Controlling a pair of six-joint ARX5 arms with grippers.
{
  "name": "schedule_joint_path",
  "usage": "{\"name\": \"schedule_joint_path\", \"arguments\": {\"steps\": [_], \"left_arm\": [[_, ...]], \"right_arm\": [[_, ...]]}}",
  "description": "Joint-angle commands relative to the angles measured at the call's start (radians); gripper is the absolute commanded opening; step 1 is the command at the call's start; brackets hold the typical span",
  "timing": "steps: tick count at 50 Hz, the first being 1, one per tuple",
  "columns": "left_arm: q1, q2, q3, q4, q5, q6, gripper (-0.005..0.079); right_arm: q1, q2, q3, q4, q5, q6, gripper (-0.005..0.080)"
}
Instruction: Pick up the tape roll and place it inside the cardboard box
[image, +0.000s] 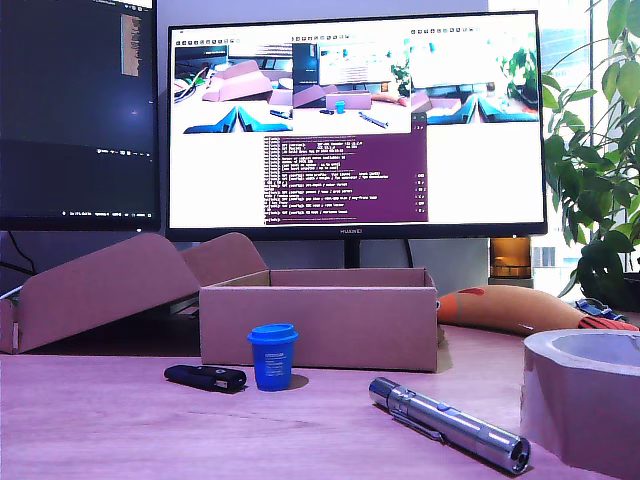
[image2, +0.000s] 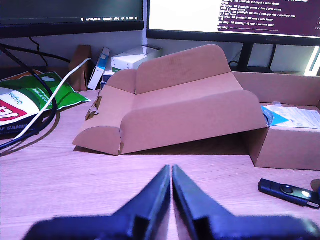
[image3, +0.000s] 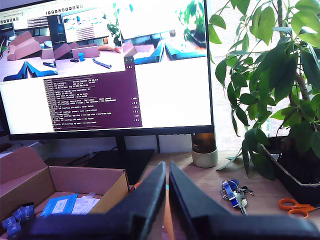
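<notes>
The tape roll (image: 585, 400) lies flat on the counter (image: 120, 430) at the exterior view's right, close to the near edge, with its hollow centre facing up. Lying that way, its thick wall offers the rim as the likeliest place to grip. It shows in neither wrist view, and nothing holds it.

The cardboard box (image: 320, 318) stands further back, about mid-counter, with its lid flap (image2: 175, 107) folded back and propped open, so the top is clear for a drop from above. The wrist views show paper sheets and blue packets (image3: 62, 205) already lying inside it. In front of the box stand the small blue lidded cup (image: 272, 356) and a black USB stick (image: 205, 377), just beside each other. The silver torch (image: 450, 424) lies at an angle between the box and the roll. I judge that a carry from roll to box must pass over or around it.

My first gripper (image2: 171, 192) has its fingers pressed together, holding nothing, and looks across bare counter toward the lid flap. My second gripper (image3: 166, 192) is likewise closed and empty, raised and facing the monitor (image3: 100, 70), with keys (image3: 235, 192) and orange-handled scissors (image3: 295, 205) on the counter beyond it. Neither arm appears in the exterior view. The pickup has not begun, and the fingers would need to part first.
</notes>
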Motion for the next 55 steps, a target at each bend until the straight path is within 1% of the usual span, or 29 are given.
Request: {"name": "schedule_joint_path", "arguments": {"steps": [1,9,13,14,15,16,17,19,20,21,25,29,32,37,42,49,55], "left_arm": [[-0.001,-0.010,-0.020,0.114,0.091,-0.034,-0.0019],[-0.001,-0.010,-0.020,0.114,0.093,-0.034,-0.0019],[-0.002,-0.010,-0.020,0.114,0.109,-0.035,-0.0019],[-0.003,-0.010,-0.020,0.116,0.152,-0.049,-0.0019],[-0.005,-0.010,-0.020,0.116,0.172,-0.056,-0.0019],[-0.008,-0.010,-0.020,0.114,0.172,-0.056,-0.0019],[-0.010,-0.010,-0.020,0.113,0.231,-0.068,-0.0019],[-0.020,-0.010,-0.020,0.106,0.269,-0.071,-0.0019],[-0.026,-0.010,-0.020,0.103,0.315,-0.071,-0.0019],[-0.032,-0.010,-0.020,0.102,0.345,-0.078,-0.0019],[-0.061,-0.010,-0.020,0.100,0.455,-0.092,-0.0019],[-0.101,-0.010,-0.020,0.100,0.531,-0.096,-0.0019],[-0.130,-0.010,-0.020,0.100,0.568,-0.097,-0.0019],[-0.187,-0.010,-0.020,0.090,0.600,-0.096,-0.0019],[-0.242,-0.010,-0.020,0.069,0.602,-0.093,-0.0019],[-0.308,-0.010,-0.020,0.058,0.599,-0.090,-0.0019],[-0.358,-0.010,-0.020,0.055,0.597,-0.084,-0.0019]], "right_arm": [[0.000,-0.006,-0.013,-0.243,-0.012,-0.025,-0.0010],[0.000,-0.006,-0.013,-0.243,-0.012,-0.025,-0.0010],[0.000,-0.006,-0.013,-0.239,-0.018,-0.003,-0.0010],[0.000,-0.006,-0.013,-0.238,-0.029,0.011,-0.0010],[0.000,-0.006,-0.013,-0.235,-0.035,0.030,-0.0010],[0.000,-0.006,-0.013,-0.232,-0.035,0.041,-0.0010],[0.000,-0.006,-0.013,-0.230,-0.049,0.061,-0.0010],[0.000,-0.006,-0.012,-0.225,-0.071,0.089,-0.0010],[0.001,-0.006,-0.012,-0.224,-0.082,0.089,-0.0010],[0.001,-0.006,-0.011,-0.222,-0.090,0.129,-0.0010],[0.007,-0.006,-0.004,-0.210,-0.101,0.195,-0.0010],[0.017,-0.006,0.008,-0.200,-0.137,0.250,-0.0010],[0.029,-0.002,0.020,-0.203,-0.161,0.280,-0.0010],[0.049,0.023,0.044,-0.210,-0.220,0.296,-0.0010],[0.072,0.075,0.081,-0.237,-0.247,0.327,-0.0010],[0.112,0.199,0.159,-0.316,-0.258,0.327,-0.0010],[0.150,0.340,0.250,-0.389,-0.280,0.316,-0.0010]]}}
